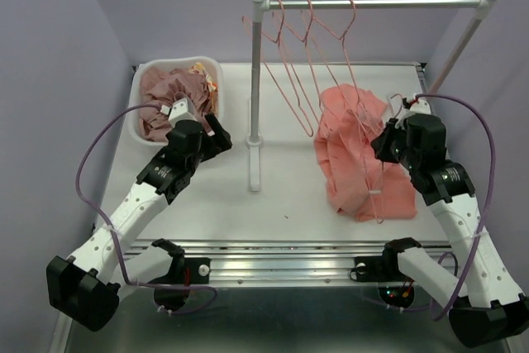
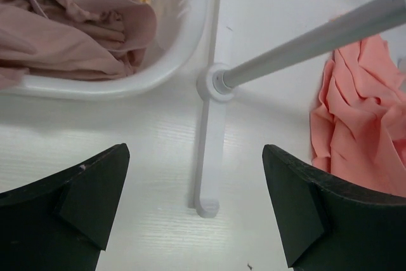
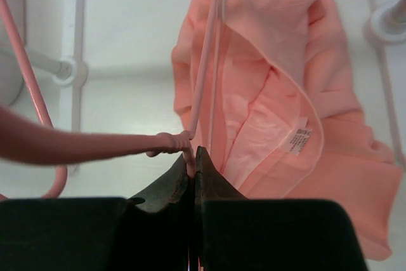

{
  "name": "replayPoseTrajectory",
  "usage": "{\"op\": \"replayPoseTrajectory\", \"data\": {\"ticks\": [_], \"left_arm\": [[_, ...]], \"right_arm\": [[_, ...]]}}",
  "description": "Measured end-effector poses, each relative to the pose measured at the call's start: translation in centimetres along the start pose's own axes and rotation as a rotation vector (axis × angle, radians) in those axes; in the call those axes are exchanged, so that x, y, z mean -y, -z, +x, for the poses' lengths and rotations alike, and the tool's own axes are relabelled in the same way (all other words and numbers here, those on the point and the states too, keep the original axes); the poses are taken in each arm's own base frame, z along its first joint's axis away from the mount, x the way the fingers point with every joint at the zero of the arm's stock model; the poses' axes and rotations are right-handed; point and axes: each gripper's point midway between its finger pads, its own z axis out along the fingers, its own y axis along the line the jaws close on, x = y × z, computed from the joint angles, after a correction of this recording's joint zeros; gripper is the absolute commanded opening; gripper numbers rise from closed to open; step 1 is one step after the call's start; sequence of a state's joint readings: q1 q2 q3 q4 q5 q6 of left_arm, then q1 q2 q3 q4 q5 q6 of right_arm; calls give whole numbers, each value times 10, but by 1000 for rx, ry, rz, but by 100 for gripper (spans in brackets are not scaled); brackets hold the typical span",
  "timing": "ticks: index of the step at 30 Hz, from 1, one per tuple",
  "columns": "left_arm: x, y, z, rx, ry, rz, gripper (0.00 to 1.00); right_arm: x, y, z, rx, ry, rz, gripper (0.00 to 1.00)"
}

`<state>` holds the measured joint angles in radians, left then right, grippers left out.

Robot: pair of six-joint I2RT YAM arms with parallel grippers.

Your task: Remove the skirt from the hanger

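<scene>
Coral skirt (image 1: 357,159) lies crumpled on white table (image 1: 273,204), R of rack post (image 1: 255,97), well inside the far edge. R gripper (image 3: 192,157) is pinched tight on pink hanger (image 3: 204,61) wire. L gripper (image 2: 193,163) is spread wide, nothing held, over bare table betw. basket (image 2: 184,49) rim and rack foot (image 2: 204,150). Lilac walls (image 1: 165,6) close in L, R and rear.

the label (image 3: 299,139) on the skirt (image 3: 336,157) is too small to read; the left wrist view crops the basket (image 2: 184,36).
</scene>
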<state>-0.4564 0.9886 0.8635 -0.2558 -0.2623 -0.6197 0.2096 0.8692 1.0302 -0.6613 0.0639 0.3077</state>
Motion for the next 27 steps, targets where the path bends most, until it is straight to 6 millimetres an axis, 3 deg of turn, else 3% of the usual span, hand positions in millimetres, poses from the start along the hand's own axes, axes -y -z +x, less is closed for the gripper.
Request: {"op": "replayPoseTrajectory", "data": {"ticks": [6,12,21,27], "left_arm": [[9,4,48,-100,-26,104,99],[42,14,79,-164,-67,259,99],[74,32,112,-207,-101,435,99],[117,50,137,-218,-138,588,99]], "right_arm": [[-33,-3,47,-140,-50,-223,1],[-69,9,86,-280,-99,-480,1],[-103,37,108,-368,-171,-755,1],[-115,57,110,-387,-192,-882,1]]}}
